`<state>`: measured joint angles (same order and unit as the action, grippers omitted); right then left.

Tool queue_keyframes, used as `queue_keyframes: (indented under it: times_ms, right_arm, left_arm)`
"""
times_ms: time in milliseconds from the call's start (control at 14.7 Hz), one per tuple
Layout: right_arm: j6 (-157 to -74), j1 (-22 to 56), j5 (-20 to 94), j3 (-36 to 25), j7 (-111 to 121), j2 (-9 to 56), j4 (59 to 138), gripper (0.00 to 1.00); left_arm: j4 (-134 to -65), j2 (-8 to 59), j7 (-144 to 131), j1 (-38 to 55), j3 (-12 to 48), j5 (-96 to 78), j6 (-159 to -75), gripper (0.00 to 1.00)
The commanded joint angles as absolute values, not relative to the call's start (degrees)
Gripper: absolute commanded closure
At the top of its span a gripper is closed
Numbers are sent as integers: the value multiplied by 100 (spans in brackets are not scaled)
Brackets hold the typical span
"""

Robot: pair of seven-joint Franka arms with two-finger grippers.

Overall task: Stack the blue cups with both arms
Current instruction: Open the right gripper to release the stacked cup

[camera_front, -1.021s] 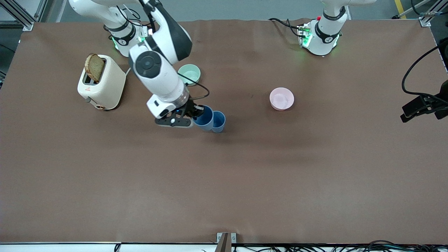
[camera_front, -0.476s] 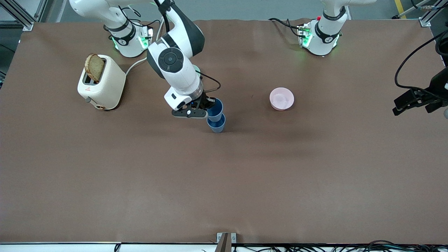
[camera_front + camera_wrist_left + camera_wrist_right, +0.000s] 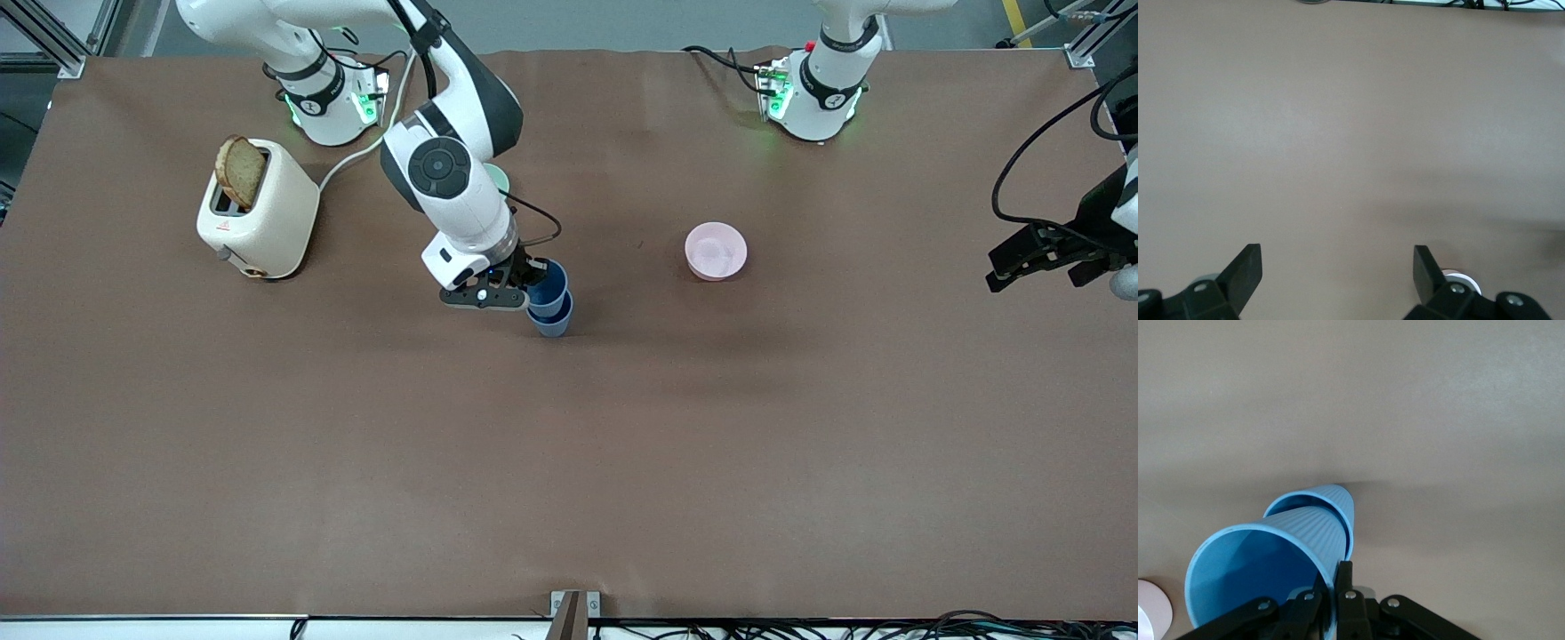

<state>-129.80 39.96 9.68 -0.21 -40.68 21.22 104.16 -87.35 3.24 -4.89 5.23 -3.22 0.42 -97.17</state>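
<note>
Two blue cups are in the middle of the table. One blue cup [image 3: 555, 320] stands on the table. My right gripper [image 3: 531, 277] is shut on the rim of the other blue cup [image 3: 551, 281], which sits tilted with its base inside the standing one. In the right wrist view the held cup [image 3: 1265, 567] is pinched at its rim by the right gripper [image 3: 1337, 587], with the lower cup [image 3: 1338, 501] around its base. My left gripper [image 3: 1031, 280] is open and empty over the left arm's end of the table, and the left wrist view shows only bare table between its fingers [image 3: 1337, 267].
A pink bowl [image 3: 716, 251] sits beside the cups toward the left arm's end. A pale green bowl [image 3: 500, 178] is mostly hidden by the right arm. A cream toaster [image 3: 262, 218] with a bread slice [image 3: 240, 171] stands toward the right arm's end.
The right gripper carried its cup from beside the standing cup to over it and lowered it in. The left gripper drifted slightly toward the table's middle.
</note>
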Motion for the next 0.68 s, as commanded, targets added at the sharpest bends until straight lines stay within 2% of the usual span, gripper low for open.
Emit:
queue_keyframes:
  times_ms: [0,68,136,272,408,613]
  right_arm:
    - [-13227,4043,766,-53,-4184,2250,10450,49]
    - [-13228,4034,660,-53,-4184,2250,10450,19]
    - [-13210,4017,650,-53,-4184,2241,10441,7]
    - [-13140,3990,642,-61,-4175,2137,10441,0]
    - [-12948,3885,642,-105,-4175,1830,10441,0]
    - [-12465,3290,520,-342,-3991,1171,10450,0]
  left_arm:
    - [-8719,237,-492,492,-334,-9,-9554,0]
    - [-8693,246,-483,501,-325,-9,-9554,0]
    - [-8658,237,-475,501,-325,0,-9554,0]
    - [-8622,237,-475,518,-316,0,-9554,0]
    - [-8640,229,-475,545,-316,0,-9510,0]
    - [-8631,220,-492,554,-308,35,-9369,0]
